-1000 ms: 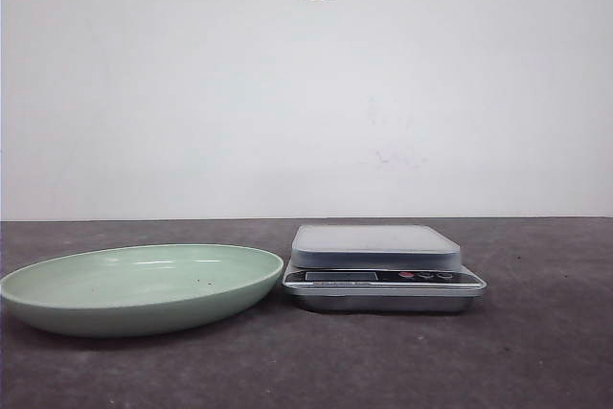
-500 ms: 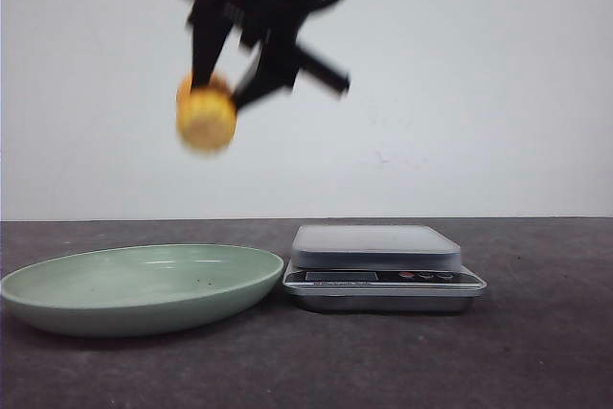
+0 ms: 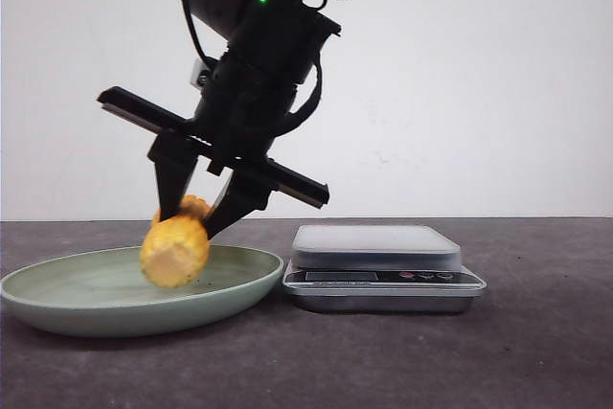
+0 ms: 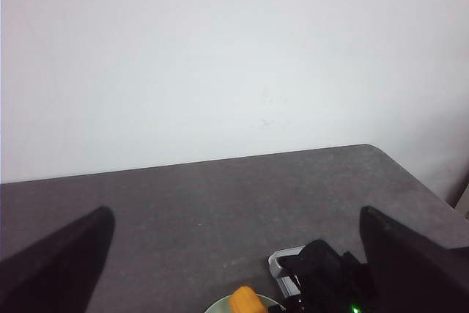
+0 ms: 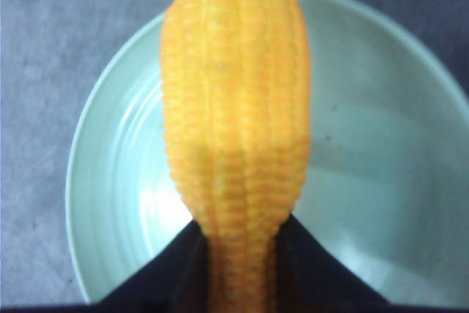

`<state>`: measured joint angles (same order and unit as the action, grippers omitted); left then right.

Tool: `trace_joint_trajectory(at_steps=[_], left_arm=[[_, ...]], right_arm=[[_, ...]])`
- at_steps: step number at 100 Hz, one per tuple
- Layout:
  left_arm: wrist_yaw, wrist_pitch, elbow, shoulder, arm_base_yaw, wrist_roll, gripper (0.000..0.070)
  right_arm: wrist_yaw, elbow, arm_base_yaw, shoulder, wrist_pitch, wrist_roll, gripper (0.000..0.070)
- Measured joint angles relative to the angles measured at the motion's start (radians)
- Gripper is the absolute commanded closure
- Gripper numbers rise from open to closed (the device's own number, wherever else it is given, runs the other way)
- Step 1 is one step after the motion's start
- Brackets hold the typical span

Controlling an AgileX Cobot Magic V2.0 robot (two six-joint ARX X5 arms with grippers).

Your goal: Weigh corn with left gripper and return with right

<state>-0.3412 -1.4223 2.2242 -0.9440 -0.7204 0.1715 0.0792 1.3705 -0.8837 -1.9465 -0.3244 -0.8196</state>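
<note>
**Corn held over the plate: handling notes**

We recorded the short yellow-orange corn cob with rows of kernels (image 3: pixel 175 250) clamped between the two dark fingers of the right gripper (image 3: pixel 194 215), hanging low over the shallow pale green plate (image 3: pixel 57 306). From the front we could not tell whether its lower end touched the plate. In the right wrist view the cob (image 5: pixel 235 119) pointed away from the fingers, pinched at its near end, with the plate (image 5: pixel 110 137) below it.

We judged the cob light, since a grip at one end carried it without visible sag. It looked stiff. The kernel rows gave a ridged, rounded surface, so we expected it could roll once set down and could slip if pinched at the taper. A hold across the middle, fingers square to the long axis, seemed safest to us.

The left gripper (image 4: pixel 234 269) showed only two dark finger tips spread wide at the frame edges, nothing between them; we took it as released and clear of the work.

The surface was a dark grey matte tabletop (image 3: pixel 536 352). A silver digital kitchen scale with a pale flat platform (image 3: pixel 375 244) stood just beside the plate, nothing on it. Behind was a plain white wall (image 3: pixel 479 83).
</note>
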Motion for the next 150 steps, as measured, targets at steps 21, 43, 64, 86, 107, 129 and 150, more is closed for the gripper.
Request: trace_joint_trajectory(at_steps=[21,43,64,86,107,129,150], left_arm=[[0.000,0.000,0.000,0.000,0.000,0.000,0.0000],[0.000,0.000,0.000,0.000,0.000,0.000,0.0000],[0.000,0.000,0.000,0.000,0.000,0.000,0.0000],[0.000,0.000,0.000,0.000,0.000,0.000,0.0005],[-0.001,0.000,0.000,0.001,0.000,0.000,0.0385],[-0.001,0.000,-0.004,0.001,0.000,0.000,0.0700],[-0.001,0.000,-0.006,0.001,0.000,0.000,0.0700]], right_arm=[[0.002,0.000,-0.006,0.000,0.001,0.015,0.0201],[-0.017,0.000,-0.006,0.029,-0.014,0.117,0.0202],[-0.183,0.048,-0.007,0.225,-0.066,0.279,0.0700],[-0.511,0.060,-0.117,0.490,-0.214,0.591,0.0692],[-0.728,-0.028,-0.239,0.681,-0.158,0.687,0.0692],[-0.751,-0.356,-0.287,0.927,0.192,0.747,0.0692],[-0.715,-0.468,-0.292,1.042,0.241,0.822,0.0692]])
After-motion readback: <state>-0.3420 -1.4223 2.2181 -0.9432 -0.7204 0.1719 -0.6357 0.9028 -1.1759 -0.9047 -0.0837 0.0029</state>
